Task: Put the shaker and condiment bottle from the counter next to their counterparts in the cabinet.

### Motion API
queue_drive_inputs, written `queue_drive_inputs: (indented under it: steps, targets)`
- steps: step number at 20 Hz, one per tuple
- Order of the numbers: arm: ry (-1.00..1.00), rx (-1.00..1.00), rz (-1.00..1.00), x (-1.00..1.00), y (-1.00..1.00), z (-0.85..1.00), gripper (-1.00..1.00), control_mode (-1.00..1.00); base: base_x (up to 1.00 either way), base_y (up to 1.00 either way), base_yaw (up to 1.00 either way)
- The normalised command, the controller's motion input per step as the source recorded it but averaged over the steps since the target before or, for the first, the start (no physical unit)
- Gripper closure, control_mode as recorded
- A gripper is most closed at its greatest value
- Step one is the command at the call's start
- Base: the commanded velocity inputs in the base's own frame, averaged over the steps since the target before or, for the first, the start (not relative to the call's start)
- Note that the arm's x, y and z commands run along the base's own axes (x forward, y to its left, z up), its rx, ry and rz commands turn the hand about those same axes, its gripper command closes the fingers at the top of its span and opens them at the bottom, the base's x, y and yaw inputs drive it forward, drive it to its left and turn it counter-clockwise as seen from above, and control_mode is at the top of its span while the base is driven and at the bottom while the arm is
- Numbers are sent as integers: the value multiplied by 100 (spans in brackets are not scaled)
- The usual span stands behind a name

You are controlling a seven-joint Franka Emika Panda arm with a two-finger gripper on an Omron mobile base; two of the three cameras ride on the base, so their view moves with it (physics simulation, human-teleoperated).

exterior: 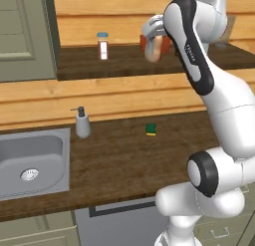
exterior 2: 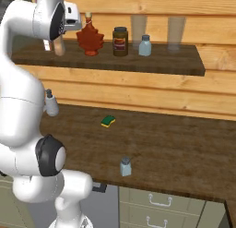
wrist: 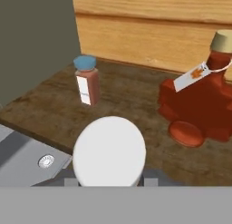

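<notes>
Left to right, left base view: steel sink [exterior: 35,163] set in the counter [exterior: 129,160], soap dispenser [exterior: 82,123] just beside the sink's right rim, green-yellow sponge [exterior: 151,129] further right on the bare wood. Above, on the cabinet [exterior: 119,63] shelf, clear jar [exterior: 102,45] with blue lid stands upright. Right of it the claw [exterior: 153,43] is clamped on the condiment bottle [exterior: 153,50], tan body hanging below the fingers, just above or at the shelf board; contact with the board can't be told.

Hand view: whitish cap of the bottle sits between the tips, jar to upper left, red maple-leaf bottle [wrist: 199,109] to the right, near the held bottle but apart.

Right base view: held bottle at far left of shelf, then maple-leaf bottle, dark brown jar [exterior 2: 120,41], pale blue-grey shaker counterpart [exterior 2: 144,45], all upright in a row. Lower down, the shaker [exterior 2: 125,166] stands upright near the counter's front edge, well apart from the sponge.
</notes>
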Motion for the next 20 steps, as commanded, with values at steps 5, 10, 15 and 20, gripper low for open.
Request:
queue_drive_inputs:
  steps: [5, 10, 15, 20]
  targets:
    - [1, 0, -1, 54, 0, -11, 100, -100, 0, 0, 0]
    - [8, 0, 0, 36, 0, -25, 100, -100, 0, 0, 0]
    - [5, 1, 0, 32, 0, -4, 100, -100, 0, 0, 0]
    - [2, 0, 0, 41, 0, 0, 100, -100, 0, 0, 0]
